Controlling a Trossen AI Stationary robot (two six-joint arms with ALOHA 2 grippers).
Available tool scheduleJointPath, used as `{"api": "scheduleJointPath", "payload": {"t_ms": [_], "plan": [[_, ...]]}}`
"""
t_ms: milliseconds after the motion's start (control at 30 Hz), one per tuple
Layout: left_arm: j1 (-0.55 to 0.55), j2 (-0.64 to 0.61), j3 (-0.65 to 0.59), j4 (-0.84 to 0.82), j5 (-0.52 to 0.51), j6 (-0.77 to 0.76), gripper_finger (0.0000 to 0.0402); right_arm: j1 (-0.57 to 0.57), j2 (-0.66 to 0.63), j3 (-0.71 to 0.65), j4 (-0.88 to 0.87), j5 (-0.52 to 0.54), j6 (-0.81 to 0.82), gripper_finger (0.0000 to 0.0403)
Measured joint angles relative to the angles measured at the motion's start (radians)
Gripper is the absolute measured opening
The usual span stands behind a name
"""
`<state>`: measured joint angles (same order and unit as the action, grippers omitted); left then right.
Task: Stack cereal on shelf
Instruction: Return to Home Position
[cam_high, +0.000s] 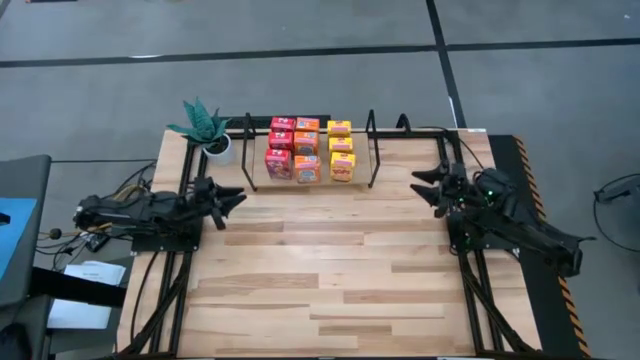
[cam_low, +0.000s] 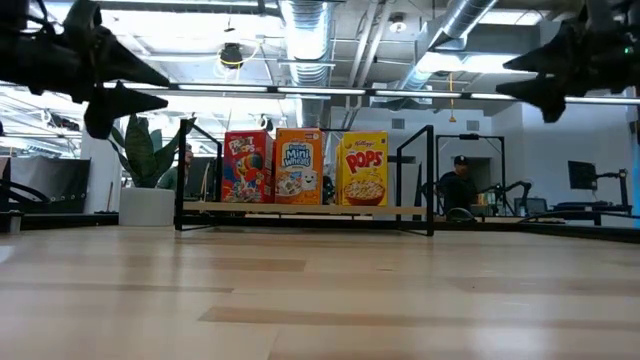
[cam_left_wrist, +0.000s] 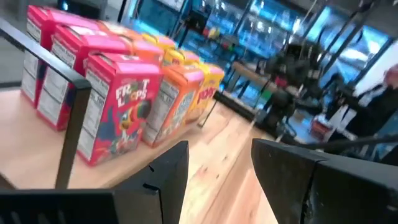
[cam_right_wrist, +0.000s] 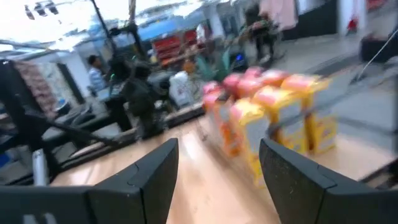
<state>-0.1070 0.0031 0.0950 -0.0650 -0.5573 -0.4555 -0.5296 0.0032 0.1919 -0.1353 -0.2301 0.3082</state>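
I count nine cereal boxes (cam_high: 307, 168) in all: three red boxes (cam_high: 280, 146), three orange boxes (cam_high: 307, 145) and three yellow boxes (cam_high: 341, 150). There is one shelf (cam_high: 374, 150), one potted plant (cam_high: 205, 125) and one tabletop (cam_high: 330, 270). I have two end effectors: the left end effector (cam_high: 232, 205) and the right end effector (cam_high: 420, 187).

"POPS" — yellow cereal box (cam_low: 364, 168)

Your left arm (cam_high: 140, 215) and right arm (cam_high: 510, 228) are matte black and blocky. Cables (cam_high: 128, 188) trail by the left's base, a green light (cam_high: 490, 190) dots the right's wrist, and the fingers (cam_left_wrist: 168, 177) taper to wedges.
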Motion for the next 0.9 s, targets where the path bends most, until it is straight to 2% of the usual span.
{"api": "scheduleJointPath", "payload": {"t_ms": [200,400,600,900], "plan": [[-0.001,0.008,-0.074,0.127,0.018,0.016,0.0167,0.083,-0.002,-0.106,0.078,0.035,0.043,0.0249],[-0.002,0.018,-0.080,0.134,0.023,0.013,0.0167,0.176,0.000,-0.183,0.174,0.130,0.067,0.0249],[-0.002,0.043,-0.080,0.133,0.022,0.001,0.0167,0.258,0.008,-0.183,0.167,0.239,0.019,0.0249],[-0.002,0.044,-0.080,0.133,-0.001,0.024,0.0167,0.272,0.010,-0.184,0.165,0.277,0.003,0.0249]]}}
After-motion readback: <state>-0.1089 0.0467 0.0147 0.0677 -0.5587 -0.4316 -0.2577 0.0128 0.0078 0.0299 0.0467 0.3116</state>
